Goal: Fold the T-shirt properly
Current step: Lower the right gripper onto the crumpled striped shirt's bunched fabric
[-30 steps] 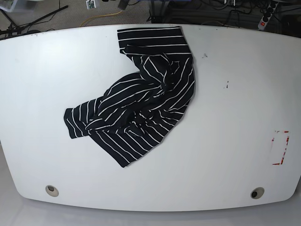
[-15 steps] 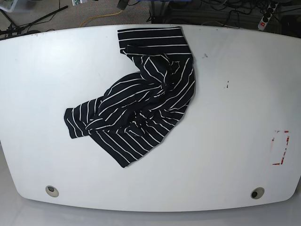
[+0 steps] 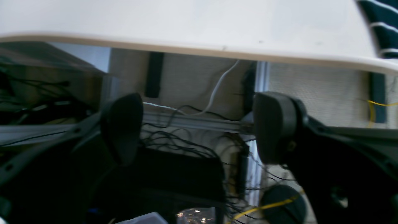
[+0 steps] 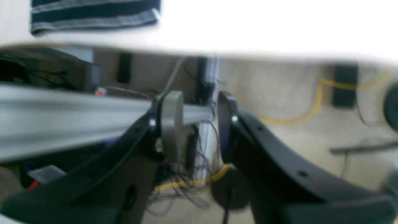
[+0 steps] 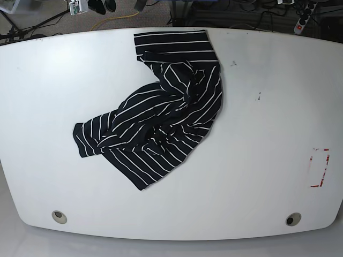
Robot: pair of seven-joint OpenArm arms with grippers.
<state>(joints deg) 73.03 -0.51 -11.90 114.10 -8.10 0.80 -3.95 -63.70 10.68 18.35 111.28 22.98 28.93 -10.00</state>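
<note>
White table (image 5: 257, 160) with the T-shirt (image 5: 155, 118) lying crumpled left of centre, reaching the far edge. Left gripper (image 3: 199, 127): off the table over cables, fingers (image 3: 122, 127) wide apart, empty. Right gripper (image 4: 194, 124): also off the table, fingers (image 4: 169, 124) slightly apart, holding nothing.

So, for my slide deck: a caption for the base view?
Crumpled black-and-white striped T-shirt lying unfolded on the white table, before folding; the tips of both grippers just in frame at the top edge.

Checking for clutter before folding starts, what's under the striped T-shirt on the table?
Only the white table shows around the crumpled T-shirt. Its bunched folds cover whatever lies beneath, so anything hidden there cannot be seen.
</note>
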